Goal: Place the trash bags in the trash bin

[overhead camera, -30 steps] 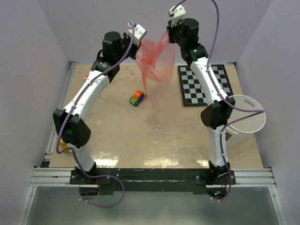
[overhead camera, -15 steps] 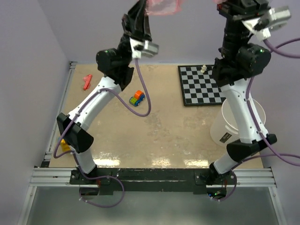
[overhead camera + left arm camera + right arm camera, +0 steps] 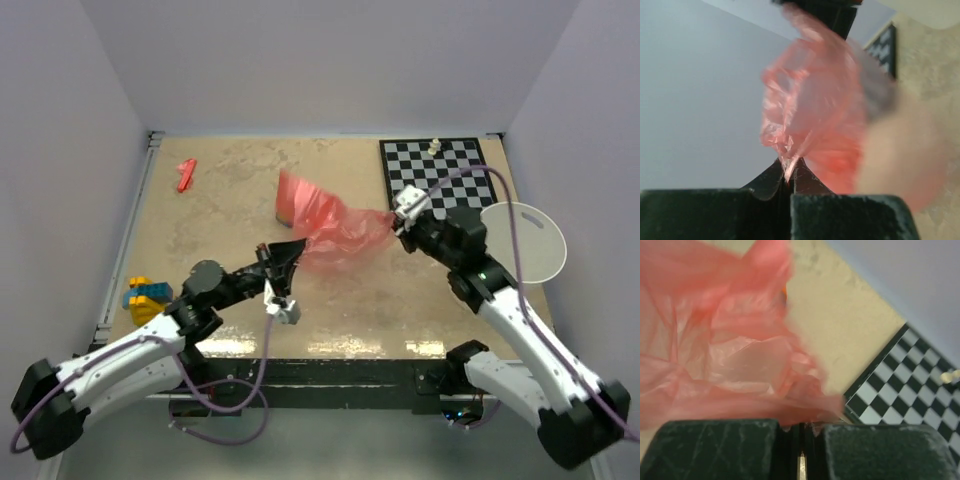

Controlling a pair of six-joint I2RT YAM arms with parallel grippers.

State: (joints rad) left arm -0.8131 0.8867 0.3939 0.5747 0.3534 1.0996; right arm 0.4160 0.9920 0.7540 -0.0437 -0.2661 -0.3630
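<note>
Trash bag loose between left claw and right claw, both fully closed on its film.

The top camera looks steeply down from high above the near edge, taking in the whole bench. The left wrist camera sits close behind the left tool, the right wrist camera behind the right tool. All three views share the trash bag and checkerboard.
</note>
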